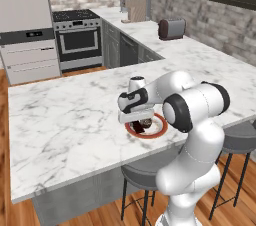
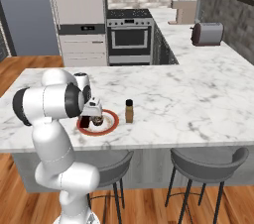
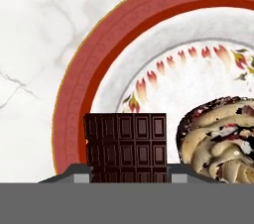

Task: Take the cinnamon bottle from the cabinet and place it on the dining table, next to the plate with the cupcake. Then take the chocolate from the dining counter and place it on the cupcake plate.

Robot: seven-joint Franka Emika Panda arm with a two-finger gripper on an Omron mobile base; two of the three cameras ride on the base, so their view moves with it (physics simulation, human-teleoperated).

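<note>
Over plate (image 3: 79,99), claw (image 3: 130,177) gripping chocolate (image 3: 126,146), cupcake (image 3: 223,139) cropped

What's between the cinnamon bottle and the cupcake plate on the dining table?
Nothing: in the right base view, bare marble of the dining table separates the cinnamon bottle from the plate.

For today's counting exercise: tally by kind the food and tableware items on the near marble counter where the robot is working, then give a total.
Plate: 1
Cupcake: 1
Chocolate: 1, over the plate, between the fingertips of the gripper
Cinnamon bottle: 1, upright beside the plate
Total: 4
</note>
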